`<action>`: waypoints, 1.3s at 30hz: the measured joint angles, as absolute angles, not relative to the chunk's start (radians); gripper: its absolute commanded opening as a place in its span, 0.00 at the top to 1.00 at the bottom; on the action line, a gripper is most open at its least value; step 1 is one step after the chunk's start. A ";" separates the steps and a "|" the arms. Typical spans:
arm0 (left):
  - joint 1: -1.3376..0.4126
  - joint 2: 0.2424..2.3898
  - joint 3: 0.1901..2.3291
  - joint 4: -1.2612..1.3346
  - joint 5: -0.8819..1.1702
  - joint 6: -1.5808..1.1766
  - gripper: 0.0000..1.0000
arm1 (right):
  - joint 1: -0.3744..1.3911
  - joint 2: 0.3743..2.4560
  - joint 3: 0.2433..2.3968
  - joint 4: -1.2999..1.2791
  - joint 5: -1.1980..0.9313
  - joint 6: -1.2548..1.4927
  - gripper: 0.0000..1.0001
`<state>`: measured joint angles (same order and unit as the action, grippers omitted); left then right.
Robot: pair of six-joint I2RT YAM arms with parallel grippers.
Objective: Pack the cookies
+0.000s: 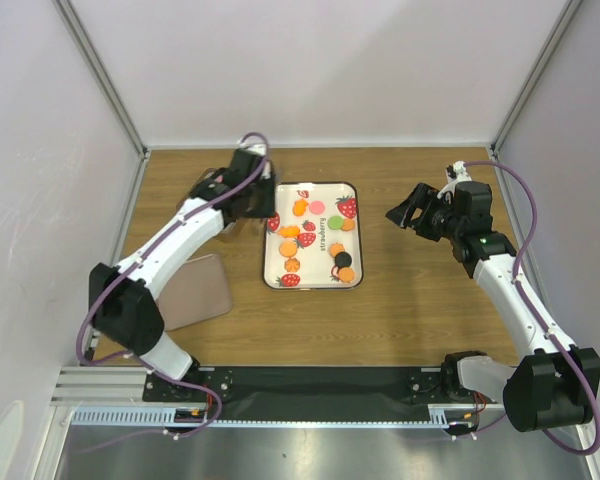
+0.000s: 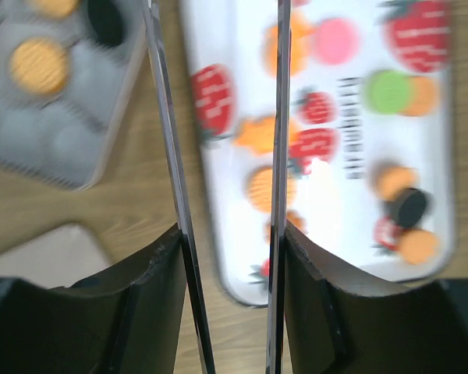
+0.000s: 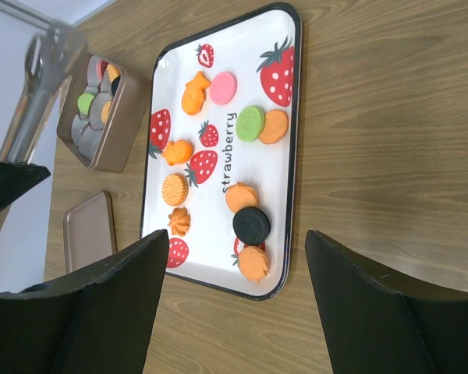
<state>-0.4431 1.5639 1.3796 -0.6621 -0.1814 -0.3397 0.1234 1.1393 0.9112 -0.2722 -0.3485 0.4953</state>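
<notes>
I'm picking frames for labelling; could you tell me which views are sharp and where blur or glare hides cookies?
Left wrist view: blurred throughout, a white glare patch on the tray beside an orange cookie; right wrist view: tray and cookies crisp, only the tongs at upper left smeared; top external view: evenly lit, sharp, cookies small.

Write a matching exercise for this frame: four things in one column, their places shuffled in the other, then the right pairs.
Things
1. pink round cookie
2. black round cookie
3. brown flat rectangular lid
4. long metal tongs

Places
A. on the wooden table, left of the tray
B. between the fingers of the left gripper
C. far end of the white strawberry-print tray
D. near end of that tray, next to orange cookies

Pairs: 1-C, 2-D, 3-A, 4-B
</notes>
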 measured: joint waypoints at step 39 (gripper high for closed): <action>-0.725 1.975 1.600 -0.723 -0.207 -0.340 0.48 | 0.123 1.139 0.911 -0.279 -0.346 0.495 0.23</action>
